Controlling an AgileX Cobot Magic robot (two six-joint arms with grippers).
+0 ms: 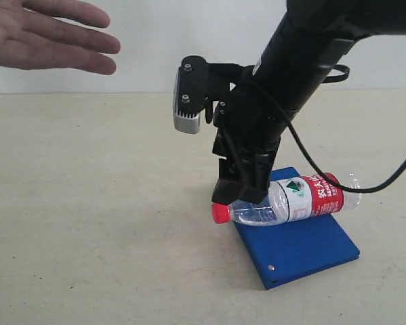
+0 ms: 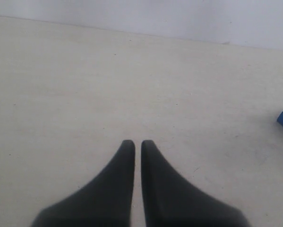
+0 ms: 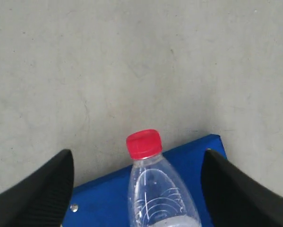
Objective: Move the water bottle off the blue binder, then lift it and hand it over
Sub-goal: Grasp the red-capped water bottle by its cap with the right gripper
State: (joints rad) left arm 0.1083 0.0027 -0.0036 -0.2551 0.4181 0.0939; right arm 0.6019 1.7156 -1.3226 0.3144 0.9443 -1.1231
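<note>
The water bottle [image 1: 291, 200] lay on its side across the blue binder [image 1: 304, 247], its red cap past the edge, between the right gripper's [image 3: 137, 155] widely spread fingers, while the left gripper's [image 2: 137, 146] fingers were pressed together, holding nothing, above the table [image 1: 87, 237].

A: Work surface?
B: One flat matte beige tabletop [image 1: 87, 203], faintly speckled, under soft, even light.
A: Rear boundary?
B: One plain pale grey-white wall [image 1: 148, 40] along the far edge; its finish appears smooth, though detail is poor.
</note>
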